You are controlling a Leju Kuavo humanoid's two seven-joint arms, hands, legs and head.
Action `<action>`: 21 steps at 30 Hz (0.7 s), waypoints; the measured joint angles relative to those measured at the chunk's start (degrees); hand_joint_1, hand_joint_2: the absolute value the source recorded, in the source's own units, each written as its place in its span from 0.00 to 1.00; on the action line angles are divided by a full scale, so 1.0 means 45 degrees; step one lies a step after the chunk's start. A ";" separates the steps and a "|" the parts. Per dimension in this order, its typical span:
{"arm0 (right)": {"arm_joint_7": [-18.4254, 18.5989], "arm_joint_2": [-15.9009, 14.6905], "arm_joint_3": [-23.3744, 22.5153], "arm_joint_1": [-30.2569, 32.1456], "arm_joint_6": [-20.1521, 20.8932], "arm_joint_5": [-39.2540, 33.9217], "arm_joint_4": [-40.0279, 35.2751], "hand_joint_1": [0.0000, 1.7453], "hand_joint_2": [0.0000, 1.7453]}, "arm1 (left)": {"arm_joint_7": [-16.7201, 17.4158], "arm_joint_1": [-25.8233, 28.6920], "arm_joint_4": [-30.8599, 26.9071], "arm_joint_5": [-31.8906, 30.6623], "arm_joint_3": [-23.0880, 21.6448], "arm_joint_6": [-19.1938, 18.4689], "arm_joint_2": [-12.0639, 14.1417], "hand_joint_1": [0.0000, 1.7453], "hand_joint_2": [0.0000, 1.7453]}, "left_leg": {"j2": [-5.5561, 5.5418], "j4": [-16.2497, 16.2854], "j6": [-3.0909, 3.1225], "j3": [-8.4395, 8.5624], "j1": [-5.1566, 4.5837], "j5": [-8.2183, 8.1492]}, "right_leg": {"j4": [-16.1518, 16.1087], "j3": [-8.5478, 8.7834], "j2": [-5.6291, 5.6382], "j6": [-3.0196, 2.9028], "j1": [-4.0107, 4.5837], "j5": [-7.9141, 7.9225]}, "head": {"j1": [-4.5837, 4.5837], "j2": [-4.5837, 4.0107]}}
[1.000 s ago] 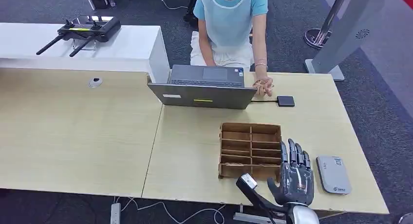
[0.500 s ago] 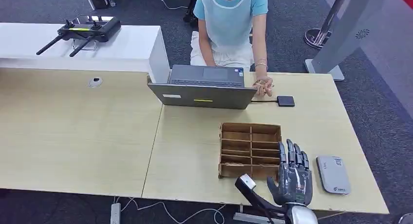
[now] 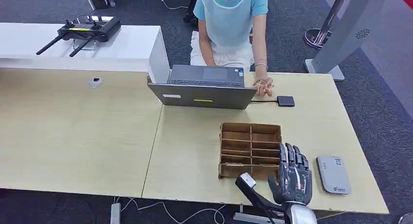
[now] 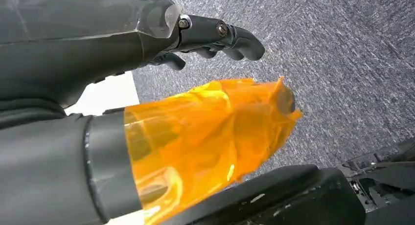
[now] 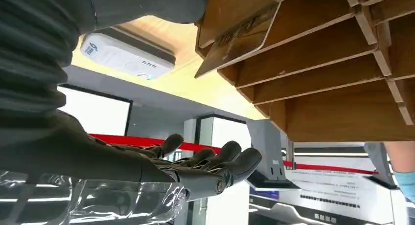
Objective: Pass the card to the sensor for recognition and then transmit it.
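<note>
My right hand [image 3: 292, 176] hovers at the table's near edge, fingers straight and apart, holding nothing. It is just right of the near right corner of the brown slotted wooden box [image 3: 251, 127]. The grey-white sensor [image 3: 333, 174] lies flat on the table to the right of the hand. In the right wrist view the hand [image 5: 195, 166] sits beside the box [image 5: 333, 88], where a thin brown card-like plate [image 5: 235, 44] with faint print juts from a slot; the sensor [image 5: 128, 55] lies beyond. My left hand [image 4: 210, 36] hangs over grey carpet, fingers loosely bent, holding nothing.
A person sits across the table with a hand [image 3: 263, 85] beside an open laptop [image 3: 204, 87]. A small black box [image 3: 286, 101] on a cable lies right of the laptop. A remote controller [image 3: 85, 30] rests on the white counter at the far left.
My right hand has shifted slightly left, toward the box. The box, the sensor and the person have stayed put.
</note>
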 joint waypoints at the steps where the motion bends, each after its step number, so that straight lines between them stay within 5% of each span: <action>1: 0.0030 -0.0010 0.0020 -0.0008 0.0005 0.0000 0.0005 0.23 1.00 | 0.0000 0.0000 0.0000 0.0000 0.0000 0.0000 0.0000 0.00 0.00 | 0.0000 0.0000 0.0000 0.0000 0.0000 0.0000 | 0.0000 0.0000 0.0000 0.0000 0.0000 0.0000 | 0.0000 0.0000; 8: 0.0068 -0.0049 0.0136 -0.0048 0.0019 0.0000 0.0005 0.25 1.00 | 0.0000 0.0000 0.0000 0.0000 0.0000 0.0000 0.0000 0.00 0.00 | 0.0000 0.0000 0.0000 0.0000 0.0000 0.0000 | 0.0000 -0.0001 0.0000 0.0000 0.0000 0.0000 | 0.0000 0.0000; 10: 0.0093 -0.0049 0.0161 -0.0052 0.0024 0.0000 0.0005 0.43 1.00 | 0.0000 0.0000 0.0000 0.0000 0.0000 0.0000 0.0000 0.00 0.00 | 0.0000 0.0000 0.0000 0.0000 0.0000 0.0000 | 0.0000 0.0000 0.0000 0.0000 0.0000 0.0000 | 0.0000 0.0000; 15: 0.0170 -0.0097 0.0238 -0.0115 0.0029 0.0000 0.0131 0.34 1.00 | 0.0000 -0.0001 0.0000 -0.0058 0.0000 -0.0010 0.0000 0.00 0.00 | 0.0000 0.0000 0.0000 0.0000 0.0000 0.0000 | 0.0000 0.0000 0.0000 0.0000 0.0000 0.0000 | 0.0000 0.0000; 21: 0.0117 -0.0097 0.0238 -0.0204 -0.0029 0.0000 0.0413 0.44 1.00 | 0.0024 -0.0003 0.0000 -0.0175 0.0000 -0.0034 0.0000 0.00 0.00 | 0.0000 0.0000 0.0000 0.0000 0.0000 0.0000 | 0.0000 0.0000 0.0000 0.0000 0.0000 0.0000 | 0.0000 0.0000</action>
